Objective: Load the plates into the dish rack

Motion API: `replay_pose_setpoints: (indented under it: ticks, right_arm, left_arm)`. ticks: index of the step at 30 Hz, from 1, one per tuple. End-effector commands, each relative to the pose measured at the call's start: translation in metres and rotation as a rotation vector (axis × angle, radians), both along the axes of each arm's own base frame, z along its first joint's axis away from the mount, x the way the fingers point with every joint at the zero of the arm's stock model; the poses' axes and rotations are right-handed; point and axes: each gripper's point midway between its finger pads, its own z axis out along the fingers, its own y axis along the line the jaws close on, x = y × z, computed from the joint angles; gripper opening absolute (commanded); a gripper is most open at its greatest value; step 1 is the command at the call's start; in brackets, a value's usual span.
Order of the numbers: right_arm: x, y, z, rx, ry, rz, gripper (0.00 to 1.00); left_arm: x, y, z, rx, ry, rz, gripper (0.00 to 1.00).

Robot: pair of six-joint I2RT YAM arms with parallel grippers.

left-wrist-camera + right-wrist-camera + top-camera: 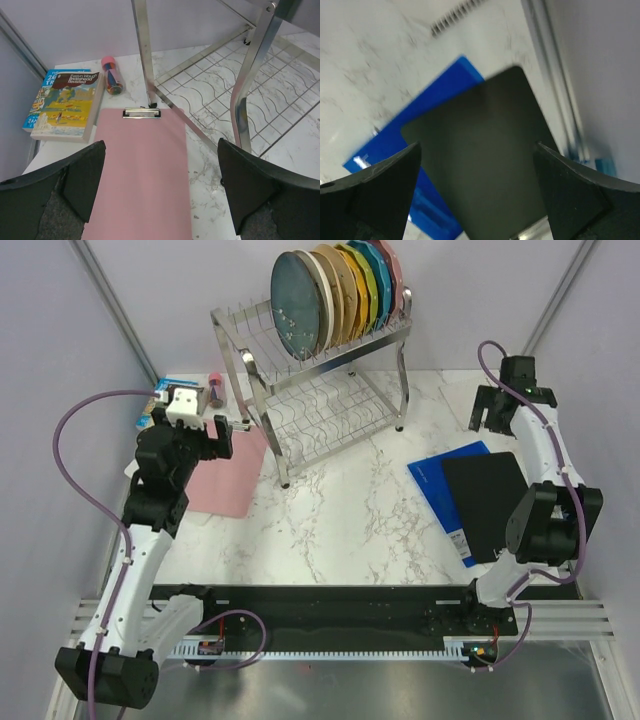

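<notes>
If swung carelessly, left hand (159, 187) and right hand (477, 192) wide and empty, could clip dish rack (320, 412) leg, toppling upright plates (300, 305).

marble table (350, 530) | dish rack (325, 410), pink clipboard (142, 175), book (67, 105), tube (112, 75) — blue folder (432, 480)

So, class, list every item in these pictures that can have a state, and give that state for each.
plates: all standing on edge in the upper tier.
dish rack: upright on its legs.
left gripper: open, holding nothing.
right gripper: open, holding nothing.
pink clipboard: flat, clip facing up.
book: closed, lying flat.
tube: standing upright.
black pad: flat on the blue folder.
</notes>
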Motion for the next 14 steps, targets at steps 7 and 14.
replay_pose_setpoints:
  ticks: [7,14]
  right_arm:
    - [-0.015,0.124,0.048,0.096,-0.124,0.214,0.98]
    - [-0.006,0.136,0.020,0.106,-0.092,0.249,0.98]
  left_arm:
    - [0.015,-0.018,-0.064,0.000,0.123,-0.109,1.00]
    - [0.031,-0.025,-0.102,-0.061,0.269,-0.110,1.00]
